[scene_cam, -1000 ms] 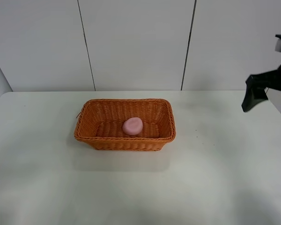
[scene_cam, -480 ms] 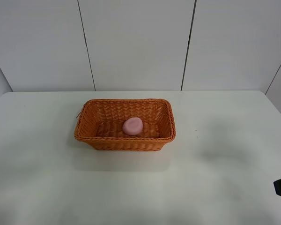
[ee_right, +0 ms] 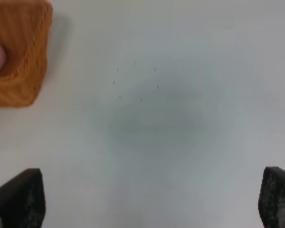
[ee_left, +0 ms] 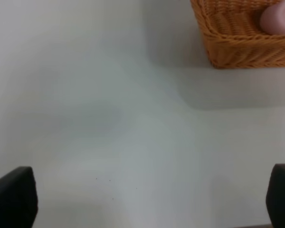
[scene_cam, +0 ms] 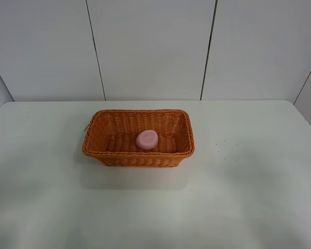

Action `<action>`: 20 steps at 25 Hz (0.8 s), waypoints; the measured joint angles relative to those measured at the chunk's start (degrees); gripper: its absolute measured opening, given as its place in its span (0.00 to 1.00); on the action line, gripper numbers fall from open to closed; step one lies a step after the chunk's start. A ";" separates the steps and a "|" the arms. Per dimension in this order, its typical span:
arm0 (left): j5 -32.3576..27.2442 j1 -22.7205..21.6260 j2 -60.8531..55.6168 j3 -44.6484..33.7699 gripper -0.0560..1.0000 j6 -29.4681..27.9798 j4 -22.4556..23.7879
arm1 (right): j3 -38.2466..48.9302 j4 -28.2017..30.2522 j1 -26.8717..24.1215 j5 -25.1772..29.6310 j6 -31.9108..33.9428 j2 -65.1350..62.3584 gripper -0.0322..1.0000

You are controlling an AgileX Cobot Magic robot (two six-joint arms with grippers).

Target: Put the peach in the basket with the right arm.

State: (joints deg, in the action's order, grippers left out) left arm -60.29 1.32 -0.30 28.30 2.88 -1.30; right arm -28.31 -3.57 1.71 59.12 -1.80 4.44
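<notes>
The peach (scene_cam: pixel 146 139) is lying inside the basket (scene_cam: pixel 138 155), which is sitting near the table's (scene_cam: pixel 249 197) far edge, midway between its side edges. The right gripper (ee_right: pixel 147 199) is hanging over bare table beside the basket, its 2 fingers spread wide and carrying nothing. The task is looking done, with nothing left.

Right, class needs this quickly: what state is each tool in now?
Left tool: open, holding nothing.
Right tool: open, holding nothing; the peach lies in the basket.
</notes>
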 joint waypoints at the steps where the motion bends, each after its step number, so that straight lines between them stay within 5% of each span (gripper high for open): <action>1: 0.00 0.00 0.00 0.00 0.99 0.00 0.00 | 0.00 0.00 0.00 0.00 0.00 -1.31 0.70; 20: 0.00 0.00 0.00 0.00 0.99 0.00 0.00 | 0.00 0.00 0.00 -0.02 0.00 -4.62 0.70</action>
State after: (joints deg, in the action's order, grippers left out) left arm -60.29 1.32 -0.30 28.30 2.88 -1.30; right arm -28.31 -3.57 1.71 59.10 -1.80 -0.18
